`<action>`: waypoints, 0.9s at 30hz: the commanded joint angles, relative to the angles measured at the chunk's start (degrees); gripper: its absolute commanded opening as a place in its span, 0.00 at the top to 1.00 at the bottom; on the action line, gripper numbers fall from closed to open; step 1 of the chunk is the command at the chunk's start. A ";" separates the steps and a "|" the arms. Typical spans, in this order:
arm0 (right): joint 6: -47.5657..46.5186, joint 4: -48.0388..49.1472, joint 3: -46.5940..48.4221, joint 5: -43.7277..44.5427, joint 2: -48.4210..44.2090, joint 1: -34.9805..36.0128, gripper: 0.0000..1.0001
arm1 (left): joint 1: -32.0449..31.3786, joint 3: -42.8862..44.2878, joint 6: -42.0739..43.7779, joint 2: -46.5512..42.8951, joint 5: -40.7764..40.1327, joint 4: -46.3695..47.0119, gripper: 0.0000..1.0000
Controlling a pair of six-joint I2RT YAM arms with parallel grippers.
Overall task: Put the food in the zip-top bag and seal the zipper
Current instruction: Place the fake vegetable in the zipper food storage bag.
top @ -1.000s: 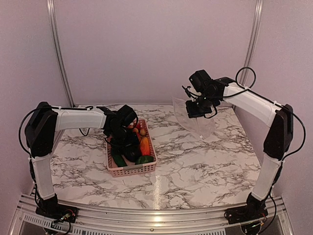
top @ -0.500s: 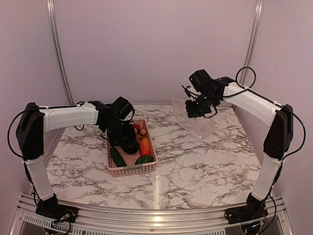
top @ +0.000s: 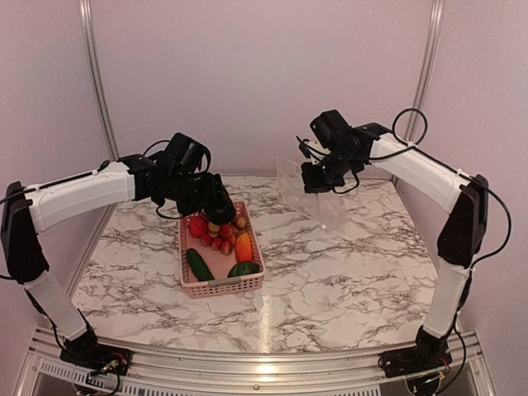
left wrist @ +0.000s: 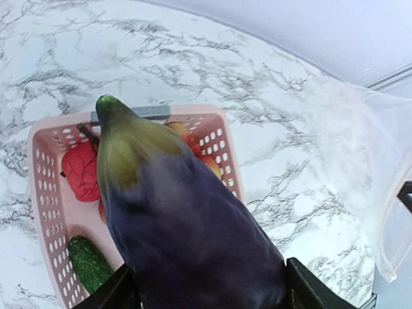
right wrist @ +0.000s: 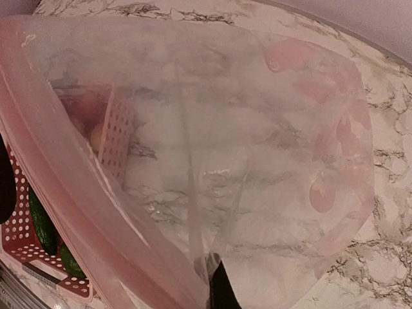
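My left gripper (top: 211,198) is shut on the purple eggplant (left wrist: 187,225) and holds it in the air over the far end of the pink basket (top: 221,285). The eggplant's green stem end points away in the left wrist view. A cucumber (top: 199,264), an orange-red fruit (top: 244,246), a green pepper (top: 244,269) and red tomatoes (top: 198,227) lie in the basket. My right gripper (top: 318,183) is shut on the clear zip-top bag (top: 318,198) and holds it up above the table, right of the basket. The bag's pale pink zipper strip (right wrist: 64,167) runs along its mouth, which faces the basket.
The basket stands left of centre on the marble table (top: 346,272). The bag (left wrist: 380,161) hangs at the right edge of the left wrist view. Back walls and two metal rails close the far side.
My left gripper has risen out of the basket with the eggplant. My right gripper has shifted the bag slightly left and up.
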 commanded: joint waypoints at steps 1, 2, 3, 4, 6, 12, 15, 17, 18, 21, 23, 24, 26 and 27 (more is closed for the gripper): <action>2.65 -0.20 3.00 -5.57 2.26 0.78 1.00 | -0.24 0.34 4.04 -3.52 3.55 15.27 0.49; 3.06 -0.02 3.24 -6.51 2.58 0.89 1.00 | -0.43 0.53 4.50 -3.63 4.36 18.11 0.50; 3.35 0.11 3.52 -7.21 2.84 0.86 1.00 | -0.82 0.71 5.16 -3.63 5.09 21.18 0.51; 3.76 0.20 3.89 -7.96 3.10 0.90 1.00 | -1.25 0.83 5.93 -3.66 5.55 23.96 0.51; 4.22 0.33 4.61 -9.33 3.56 1.03 1.00 | -2.16 0.86 6.96 -3.45 6.29 30.95 0.52; 6.37 1.39 6.01 -13.47 4.23 1.03 1.00 | -4.88 4.54 7.10 1.44 9.74 38.01 0.56; 7.61 1.33 6.62 -14.11 4.08 1.07 1.00 | -6.16 7.02 7.52 4.33 9.17 37.64 0.60; 8.67 1.60 6.36 -14.69 3.54 1.08 1.00 | -7.02 8.15 8.77 5.89 7.14 36.57 0.61; 9.36 1.97 6.10 -15.35 3.11 1.05 1.00 | -7.37 8.31 9.16 6.51 6.34 36.56 0.61; 11.24 2.69 6.21 -16.72 2.11 1.05 1.00 | -7.82 9.02 8.70 8.25 3.66 34.90 0.64; 12.18 2.60 7.00 -17.23 1.82 0.82 1.00 | -7.89 9.21 8.02 8.81 1.28 33.38 0.64; 12.82 2.61 7.46 -17.79 1.73 0.72 1.00 | -7.92 9.21 7.72 9.04 0.02 32.64 0.65; 13.73 2.67 8.09 -18.46 1.44 0.31 1.00 | -7.85 9.44 7.41 9.54 -2.17 31.41 0.65; 14.16 2.83 8.37 -18.98 1.32 0.26 1.00 | -7.83 9.91 7.11 10.00 -3.47 30.39 0.65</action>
